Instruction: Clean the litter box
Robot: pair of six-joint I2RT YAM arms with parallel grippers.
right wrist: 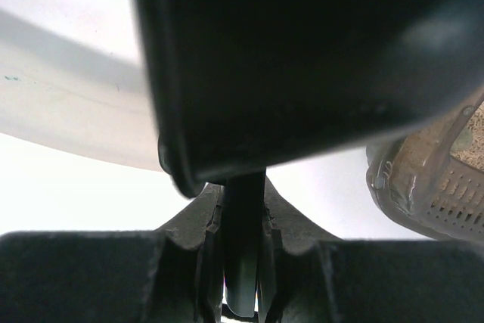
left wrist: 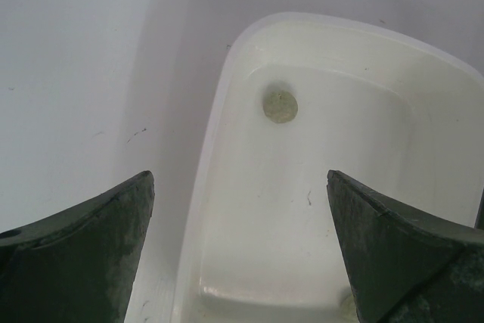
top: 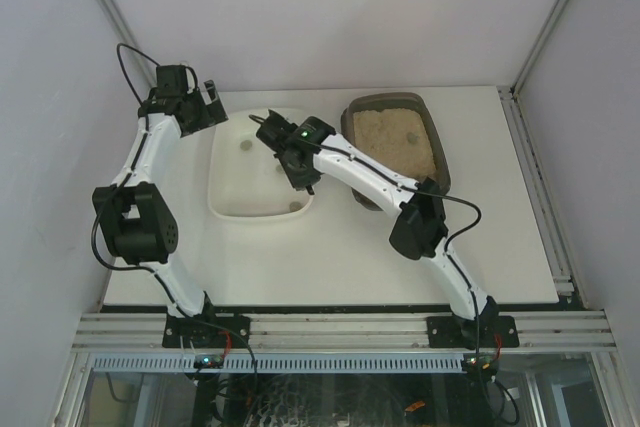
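The litter box [top: 395,139], a dark brown tray filled with tan litter [top: 392,137], sits on the white tabletop [top: 330,267] right of centre in the top view. It lies beside the white tub [top: 228,169], with a narrow strip of bare surface between them. The right arm reaches up and to the left across the box's lower left corner. The right end effector [top: 288,152] hangs over the right part of the tub. In the right wrist view its fingers are closed tight on the thin handle of a black scoop [right wrist: 302,58], whose dark body fills the upper half of that frame. The corner of the litter box shows at the right edge there. The left end effector [left wrist: 240,179] hovers at the upper left of the top view, above the tub's far left corner. Its fingers are spread wide and grip nothing. Between them, the left wrist view shows the tub's floor with a round greenish-grey lump [left wrist: 280,106] lying on it.
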